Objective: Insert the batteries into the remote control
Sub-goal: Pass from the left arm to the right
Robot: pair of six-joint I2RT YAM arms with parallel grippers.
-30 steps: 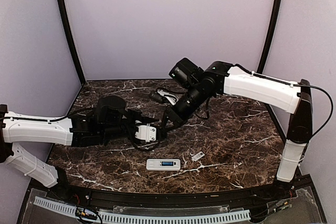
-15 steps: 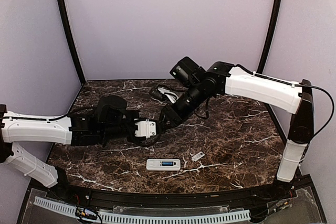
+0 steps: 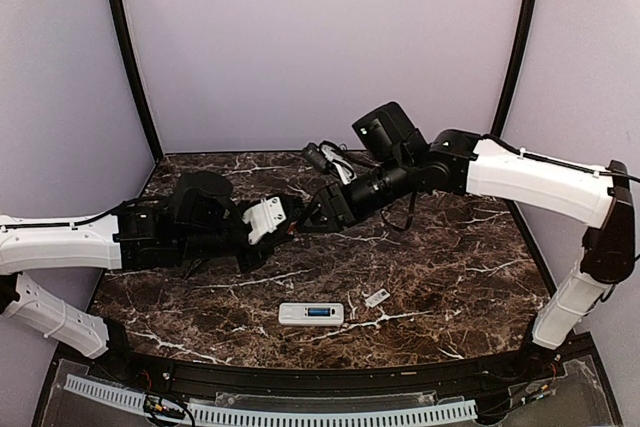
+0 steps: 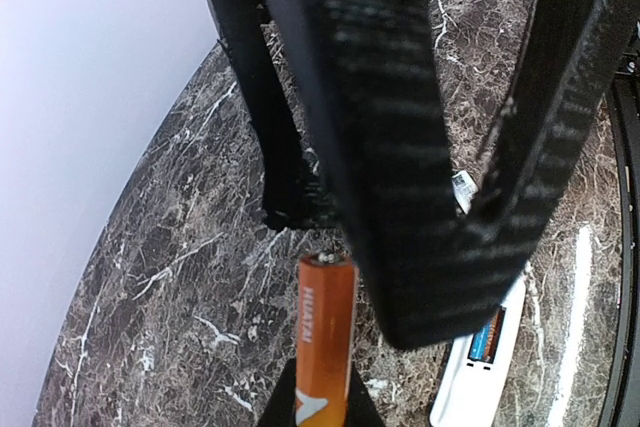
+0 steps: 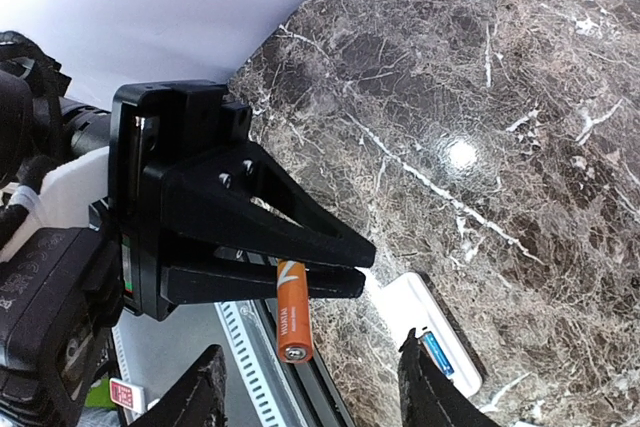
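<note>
while one cell (image 5: 435, 353) sits in the remote (image 5: 400, 309), left pincer (image 5: 345, 267) clamps a battery (image 5: 293, 325), right pincer (image 5: 312, 392) gapes.

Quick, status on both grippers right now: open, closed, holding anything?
Left gripper: jaws closed on an orange battery.
Right gripper: jaws open, holding nothing.

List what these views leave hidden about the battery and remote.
Top view: held battery hidden between left hand and right hand.
Left wrist: remote cut off by bottom edge and right hand's fingers.
Top view: remote's compartment too small to see in detail.
Left wrist: battery's lower end below frame.
</note>
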